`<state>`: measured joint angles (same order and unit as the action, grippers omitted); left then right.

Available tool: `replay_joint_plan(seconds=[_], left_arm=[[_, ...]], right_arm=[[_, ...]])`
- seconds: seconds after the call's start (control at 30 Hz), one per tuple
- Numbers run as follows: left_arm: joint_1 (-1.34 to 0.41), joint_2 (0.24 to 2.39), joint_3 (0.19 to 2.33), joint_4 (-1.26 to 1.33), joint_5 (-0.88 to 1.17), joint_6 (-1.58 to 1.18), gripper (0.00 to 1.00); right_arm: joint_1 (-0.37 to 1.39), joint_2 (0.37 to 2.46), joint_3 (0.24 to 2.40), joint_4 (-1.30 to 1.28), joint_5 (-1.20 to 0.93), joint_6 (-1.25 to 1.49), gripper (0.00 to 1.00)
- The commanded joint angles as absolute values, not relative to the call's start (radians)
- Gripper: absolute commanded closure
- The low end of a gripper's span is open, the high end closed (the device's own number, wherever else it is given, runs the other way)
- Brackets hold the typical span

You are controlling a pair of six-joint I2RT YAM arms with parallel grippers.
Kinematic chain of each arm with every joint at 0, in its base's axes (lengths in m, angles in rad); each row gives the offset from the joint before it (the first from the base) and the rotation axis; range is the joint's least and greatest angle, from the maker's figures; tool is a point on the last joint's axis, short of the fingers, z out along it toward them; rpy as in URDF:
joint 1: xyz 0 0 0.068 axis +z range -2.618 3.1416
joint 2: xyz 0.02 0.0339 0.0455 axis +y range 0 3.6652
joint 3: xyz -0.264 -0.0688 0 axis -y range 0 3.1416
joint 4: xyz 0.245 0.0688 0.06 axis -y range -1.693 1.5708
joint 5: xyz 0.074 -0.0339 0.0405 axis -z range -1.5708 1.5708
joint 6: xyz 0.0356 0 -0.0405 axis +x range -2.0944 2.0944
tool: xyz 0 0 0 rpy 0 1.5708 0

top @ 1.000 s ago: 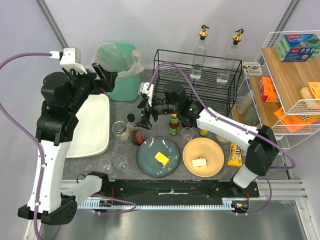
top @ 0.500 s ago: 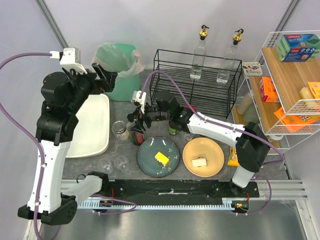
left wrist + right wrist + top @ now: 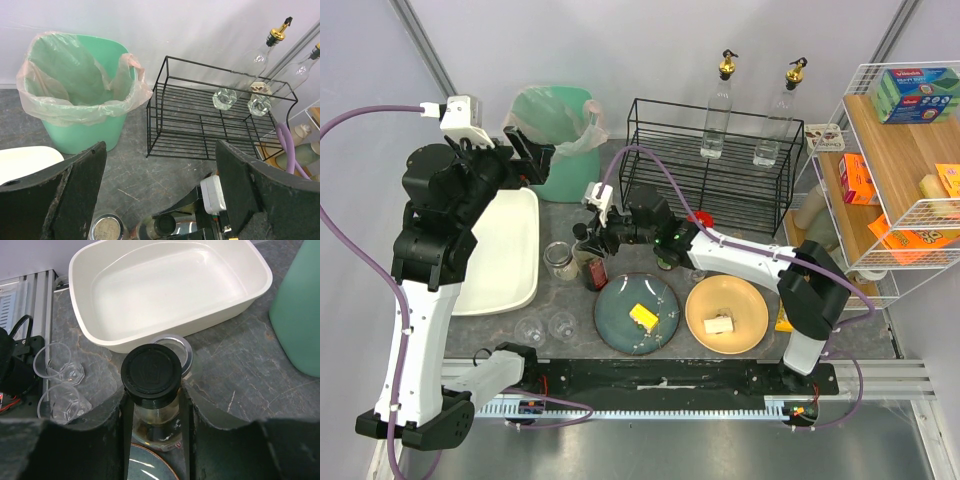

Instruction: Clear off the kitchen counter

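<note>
The dark grey stone kitchen counter point(image 3: 570, 215) holds dishes, glasses and bottles. A glass bottle with a black cap point(image 3: 583, 238) stands upright beside the blue plate point(image 3: 612, 300). My right gripper point(image 3: 590, 243) is shut on this bottle's neck just below the cap. In the right wrist view both fingers point(image 3: 127, 415) press the glass under the cap point(image 3: 151, 371). My left gripper point(image 3: 525, 150) hangs open and empty, high over the back left of the counter. From the left wrist view its wide-apart fingers point(image 3: 75, 185) frame bare counter point(image 3: 135, 165) and the bottle's cap point(image 3: 165, 225) below.
A white tub point(image 3: 505, 250) sits left and a lined green bin point(image 3: 560, 140) behind it. By the bottle are a glass jar point(image 3: 559, 258) and two small glasses point(image 3: 545, 327). A tan plate point(image 3: 752, 298), black wire rack point(image 3: 710, 165) and shelf unit point(image 3: 900, 160) lie right.
My right arm has reached left to the black-capped bottle and its jaws have closed from wide open onto the neck. The left arm has not moved.
</note>
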<state>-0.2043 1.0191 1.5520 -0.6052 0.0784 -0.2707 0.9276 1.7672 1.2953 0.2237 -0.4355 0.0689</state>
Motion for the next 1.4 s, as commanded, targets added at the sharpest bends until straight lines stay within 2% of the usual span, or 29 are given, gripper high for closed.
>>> replay_joint_plan(seconds=[0.0, 0.03, 0.23, 0.27, 0.6, 0.97, 1.37], left_arm=[[-0.201, 1.014, 1.572, -0.611, 0.058, -0.259, 0.06], [-0.201, 1.011, 1.572, -0.612, 0.057, -0.259, 0.06], [-0.202, 1.008, 1.571, -0.615, 0.052, -0.253, 0.06], [-0.201, 1.005, 1.572, -0.617, 0.051, -0.253, 0.06], [-0.201, 1.006, 1.575, -0.618, 0.048, -0.245, 0.06], [-0.201, 1.006, 1.578, -0.618, 0.041, -0.244, 0.06], [-0.202, 1.017, 1.578, -0.617, 0.048, -0.245, 0.06]], right_arm=[[0.936, 1.786, 1.315, 0.265, -0.422, 0.083, 0.61], [0.937, 1.787, 1.315, 0.265, -0.422, 0.086, 0.65], [0.94, 1.772, 1.33, 0.256, -0.411, 0.084, 0.99], [0.943, 1.766, 1.335, 0.252, -0.402, 0.08, 1.0], [0.942, 1.643, 1.411, 0.242, -0.321, 0.048, 1.0], [0.936, 1.565, 1.592, 0.101, -0.212, -0.046, 1.0], [0.786, 1.591, 1.831, 0.014, -0.08, -0.123, 1.0]])
